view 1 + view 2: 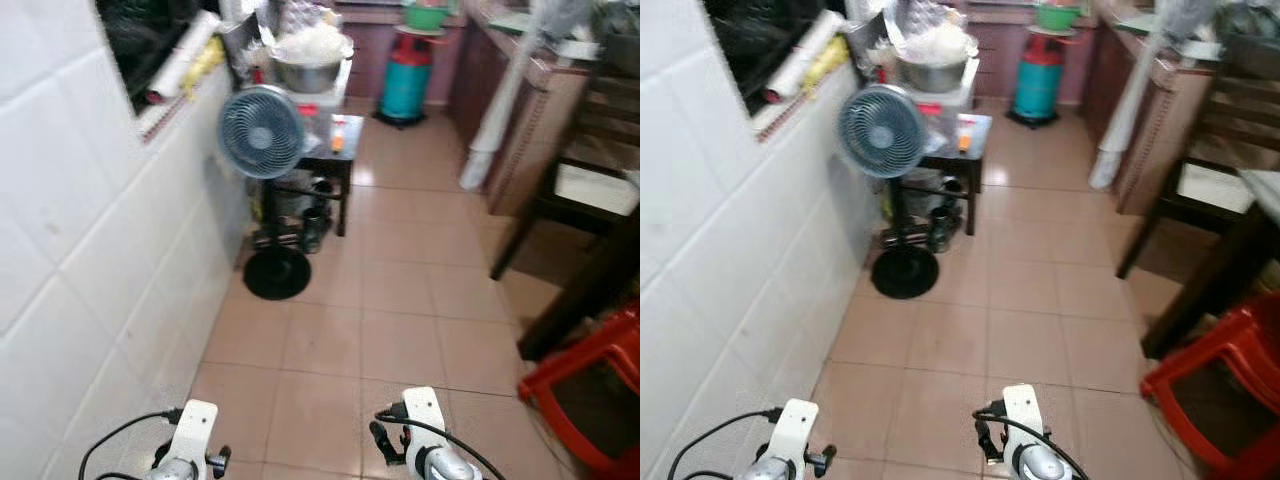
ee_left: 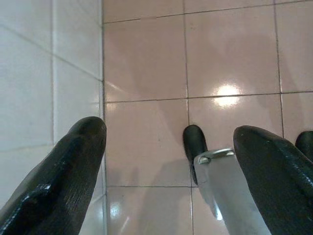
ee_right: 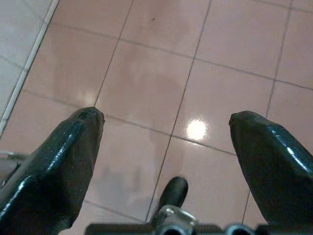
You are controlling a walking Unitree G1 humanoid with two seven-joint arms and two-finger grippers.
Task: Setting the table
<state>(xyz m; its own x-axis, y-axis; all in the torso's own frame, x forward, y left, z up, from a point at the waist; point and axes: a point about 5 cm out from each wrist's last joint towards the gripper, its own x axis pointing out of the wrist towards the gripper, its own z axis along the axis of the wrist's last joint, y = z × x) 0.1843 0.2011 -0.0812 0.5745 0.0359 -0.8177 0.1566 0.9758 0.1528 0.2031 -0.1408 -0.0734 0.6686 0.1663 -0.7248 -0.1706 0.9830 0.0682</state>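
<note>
status: setting the table looks barely started, judging from these frames. both arms hang low at the bottom of the head views, robot standing on the tiled floor (image 1: 400,290) in a narrow kitchen passage beside the white tiled wall (image 1: 90,250).

left end effector (image 2: 168,161): fingers spread wide, nothing between them, pointing down at floor tiles right by the wall base. right end effector (image 3: 166,147): also released, fingers wide apart, empty, just floor tile below. so 0 items in hand.

the table (image 1: 600,270) is at the right edge, dark wood, only a leg and part of the edge visible; cannot tell what, if anything, is on its surface. a dark chair (image 1: 590,170) stands next to it and a red plastic stool (image 1: 590,390) sits just beside the table leg.

possible tableware source is ahead: a small side surface (image 1: 325,150) behind the standing fan (image 1: 262,132), with a metal bowl (image 1: 308,72) stacked on top among clutter. too blurred to identify plates or cutlery. a teal gas cylinder (image 1: 405,80) stands further back.

left to do, as i read it: basically everything. locate the dishes, pick up, carry to the table, place.
</note>
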